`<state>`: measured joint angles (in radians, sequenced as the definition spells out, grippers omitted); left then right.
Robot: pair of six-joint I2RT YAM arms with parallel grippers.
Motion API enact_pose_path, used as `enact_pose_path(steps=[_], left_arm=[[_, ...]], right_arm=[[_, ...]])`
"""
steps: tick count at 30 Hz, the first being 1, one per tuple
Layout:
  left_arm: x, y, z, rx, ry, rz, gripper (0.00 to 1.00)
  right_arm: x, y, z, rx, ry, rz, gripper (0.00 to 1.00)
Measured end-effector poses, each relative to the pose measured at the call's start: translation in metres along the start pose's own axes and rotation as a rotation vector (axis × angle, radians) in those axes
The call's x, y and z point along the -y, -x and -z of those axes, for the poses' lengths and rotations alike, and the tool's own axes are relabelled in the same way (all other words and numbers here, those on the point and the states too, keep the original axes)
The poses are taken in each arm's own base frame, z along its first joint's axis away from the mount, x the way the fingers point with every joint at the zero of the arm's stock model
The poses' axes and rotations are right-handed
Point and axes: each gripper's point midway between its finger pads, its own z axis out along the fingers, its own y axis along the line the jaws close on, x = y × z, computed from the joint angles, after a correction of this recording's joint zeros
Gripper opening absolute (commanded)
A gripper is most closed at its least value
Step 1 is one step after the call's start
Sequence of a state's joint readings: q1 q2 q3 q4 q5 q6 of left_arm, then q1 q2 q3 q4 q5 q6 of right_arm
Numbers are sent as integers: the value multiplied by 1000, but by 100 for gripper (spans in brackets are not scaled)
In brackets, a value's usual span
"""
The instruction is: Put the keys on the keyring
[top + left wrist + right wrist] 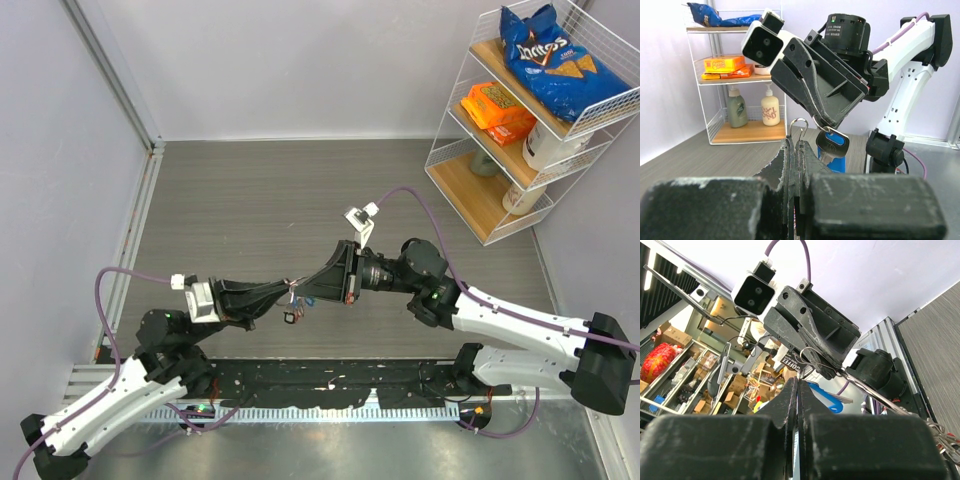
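Note:
Both grippers meet in mid-air above the grey table's middle. My left gripper [284, 294] [794, 144] is shut on the thin silver keyring [799, 123], whose loop sticks up from its fingertips. My right gripper [322, 284] [797, 382] faces it and is shut on the ring's thin wire too; a silver key with a blue head [833, 143] [826, 401] hangs loose below. In the right wrist view the ring's wire [816, 359] shows at the left gripper's tip. A small cluster of other keys [292, 314] hangs below the left fingertips; their colours are hard to tell.
A white wire shelf [470, 195] stands at the back right with a blue chip bag [548, 55], orange boxes [497, 110] and bottles. A black perforated rail [330, 385] runs along the near edge between the arm bases. Grey walls close the left and back.

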<state>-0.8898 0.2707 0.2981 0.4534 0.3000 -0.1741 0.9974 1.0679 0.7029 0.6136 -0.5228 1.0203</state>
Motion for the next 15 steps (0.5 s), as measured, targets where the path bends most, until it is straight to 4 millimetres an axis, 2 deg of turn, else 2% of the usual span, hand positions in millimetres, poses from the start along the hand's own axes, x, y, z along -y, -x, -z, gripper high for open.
enact_pose_path(steps=[15], left_arm=[[1,6,-2,26,-9,-8,0]], right_arm=[[7,-5,-3,-16,2,-31,6]])
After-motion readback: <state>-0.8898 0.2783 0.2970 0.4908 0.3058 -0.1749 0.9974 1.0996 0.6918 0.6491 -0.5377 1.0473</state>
